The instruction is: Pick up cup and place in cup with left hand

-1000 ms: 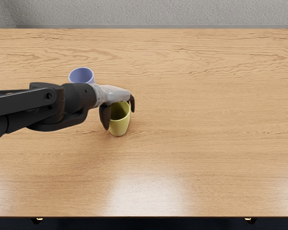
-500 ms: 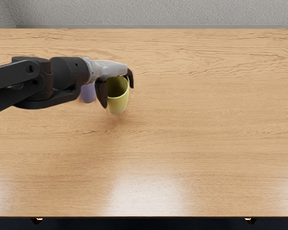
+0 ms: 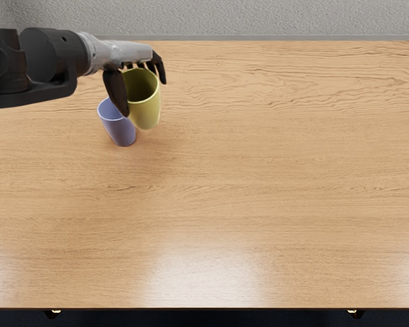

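My left hand (image 3: 138, 88) is at the upper left in the head view, its thumb and fingers closed around the yellow cup (image 3: 146, 112). That cup hangs above the table with its opening up, slightly tilted. The blue-violet cup (image 3: 119, 129) stands upright on the table, just left of the yellow one and lower. The thumb and the yellow cup hide part of its right rim. Whether the two cups touch cannot be told from this view.
The wooden table (image 3: 259, 191) fills most of the view, with its front edge near the bottom. A grey textured wall (image 3: 225, 19) rises behind the far edge.
My left hand has carried the yellow cup up and toward the far side, then a little left. The blue-violet cup, mostly covered by the arm before, is now largely visible.
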Robot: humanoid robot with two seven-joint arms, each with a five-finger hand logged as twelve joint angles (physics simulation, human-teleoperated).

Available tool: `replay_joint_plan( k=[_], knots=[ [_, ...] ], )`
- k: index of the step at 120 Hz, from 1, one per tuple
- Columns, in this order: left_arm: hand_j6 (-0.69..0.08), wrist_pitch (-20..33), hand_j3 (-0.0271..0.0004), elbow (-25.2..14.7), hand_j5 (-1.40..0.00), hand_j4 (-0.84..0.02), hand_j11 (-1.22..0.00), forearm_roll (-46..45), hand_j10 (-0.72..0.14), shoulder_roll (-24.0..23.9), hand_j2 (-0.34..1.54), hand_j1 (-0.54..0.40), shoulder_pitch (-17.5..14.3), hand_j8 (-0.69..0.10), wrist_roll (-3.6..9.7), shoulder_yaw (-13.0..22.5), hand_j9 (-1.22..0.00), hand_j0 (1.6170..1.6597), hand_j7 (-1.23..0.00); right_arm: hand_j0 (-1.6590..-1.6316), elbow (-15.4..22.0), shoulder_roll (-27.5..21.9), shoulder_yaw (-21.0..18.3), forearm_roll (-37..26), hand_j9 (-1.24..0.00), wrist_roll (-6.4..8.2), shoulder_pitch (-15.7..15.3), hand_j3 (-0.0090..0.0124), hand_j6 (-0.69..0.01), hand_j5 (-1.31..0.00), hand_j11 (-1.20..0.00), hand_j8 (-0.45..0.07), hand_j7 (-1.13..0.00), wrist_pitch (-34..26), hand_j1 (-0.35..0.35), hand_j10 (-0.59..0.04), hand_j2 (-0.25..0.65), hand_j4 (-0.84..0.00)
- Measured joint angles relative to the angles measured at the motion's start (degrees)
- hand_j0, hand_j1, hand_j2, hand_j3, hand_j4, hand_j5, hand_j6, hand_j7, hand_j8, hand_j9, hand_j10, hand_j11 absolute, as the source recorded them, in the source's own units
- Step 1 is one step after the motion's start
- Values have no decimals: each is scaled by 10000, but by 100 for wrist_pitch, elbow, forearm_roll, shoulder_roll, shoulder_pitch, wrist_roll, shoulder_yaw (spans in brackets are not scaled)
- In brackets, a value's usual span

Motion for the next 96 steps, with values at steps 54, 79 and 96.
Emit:
replay_joint_plan(
  k=[54,79,96],
  knots=[
    [-3398,-154,0,796,-5964,-4375,-5914,9,-4405,-6,470,-672,-70,-3284,1,-34,-5909,16555,-6066,-16581,0,0,0,0,-310,0,0,0,-241,-310,-310,-240,-310,0,-3205,-239,-48,-240],
    [-3367,-152,0,1124,-5990,-4370,-5913,64,-4425,-51,471,-708,-30,-3291,0,38,-5913,16555,-5918,-16581,0,0,0,0,-309,0,0,0,-240,-309,-309,-239,-309,0,-3205,-238,-48,-239],
    [-3306,-108,0,1241,-6061,-4350,-5949,184,-4425,-125,487,-747,30,-3204,0,61,-5948,16554,-5983,-16581,0,0,1,0,-309,0,0,0,-240,-309,-309,-239,-309,0,-3205,-238,-48,-239]
  ],
)
